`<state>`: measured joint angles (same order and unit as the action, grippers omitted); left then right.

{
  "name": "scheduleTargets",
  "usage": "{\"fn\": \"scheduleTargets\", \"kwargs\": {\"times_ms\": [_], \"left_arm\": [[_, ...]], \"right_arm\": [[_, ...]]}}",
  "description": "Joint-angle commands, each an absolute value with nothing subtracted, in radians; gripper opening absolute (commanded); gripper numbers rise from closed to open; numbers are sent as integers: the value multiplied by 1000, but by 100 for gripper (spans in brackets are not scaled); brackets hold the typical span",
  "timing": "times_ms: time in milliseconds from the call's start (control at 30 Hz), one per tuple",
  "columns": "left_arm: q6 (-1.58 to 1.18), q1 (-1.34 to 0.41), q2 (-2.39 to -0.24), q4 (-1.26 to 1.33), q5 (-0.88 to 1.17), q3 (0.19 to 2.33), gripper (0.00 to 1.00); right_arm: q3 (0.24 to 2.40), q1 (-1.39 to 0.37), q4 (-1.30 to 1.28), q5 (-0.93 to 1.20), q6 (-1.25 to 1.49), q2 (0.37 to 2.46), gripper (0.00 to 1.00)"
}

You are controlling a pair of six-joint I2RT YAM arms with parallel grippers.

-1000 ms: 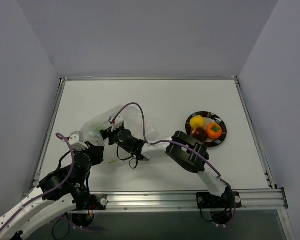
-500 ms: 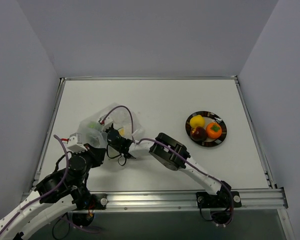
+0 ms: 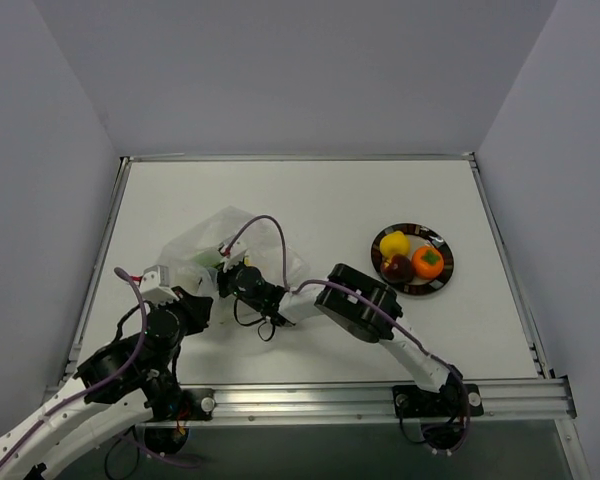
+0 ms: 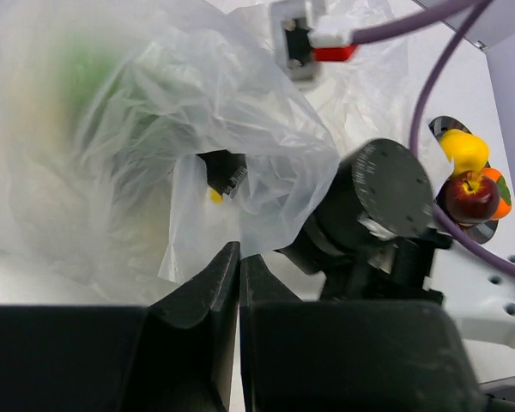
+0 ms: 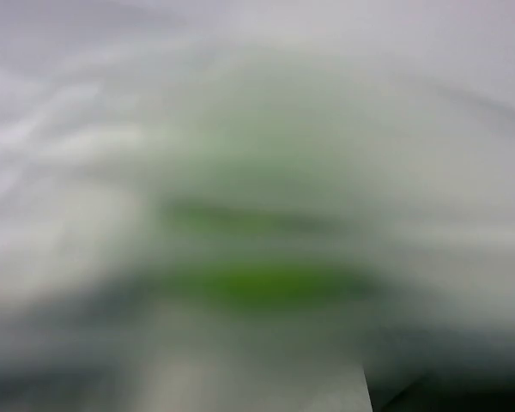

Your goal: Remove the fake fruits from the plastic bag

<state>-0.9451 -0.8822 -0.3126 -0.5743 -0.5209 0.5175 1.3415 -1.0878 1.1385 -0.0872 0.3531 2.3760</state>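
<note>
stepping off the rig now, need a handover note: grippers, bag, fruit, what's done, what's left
Left gripper: shut on the bag, pinching its edge.
Right gripper: reaching into the bag's mouth. Open or shut cannot be told, as its wrist view is all blur.
Done: three fruits lie on the plate at the right: yellow fruit, apple, orange.
Left: a green thing shows through the bag, likely a fruit. Take it out, then check the bag for more.
</note>
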Motion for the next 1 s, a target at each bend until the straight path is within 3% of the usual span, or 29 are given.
{"fn": "scheduleTargets", "kwargs": {"times_ms": [0, 467, 733, 967], "left_arm": [[-920, -877, -354, -520, -540, 545, 2], [-807, -867, -503, -388, -646, 586, 2], [-773, -839, -567, -284, -644, 565, 2], [-767, -792, -639, -181, -634, 523, 2]], "right_arm": [[1238, -1107, 1252, -81, 308, 2197, 31], [823, -1190, 1235, -207, 266, 1847, 31], [752, -1201, 1137, -399, 209, 1701, 29], [724, -1209, 1065, -442, 175, 1545, 28]]}}
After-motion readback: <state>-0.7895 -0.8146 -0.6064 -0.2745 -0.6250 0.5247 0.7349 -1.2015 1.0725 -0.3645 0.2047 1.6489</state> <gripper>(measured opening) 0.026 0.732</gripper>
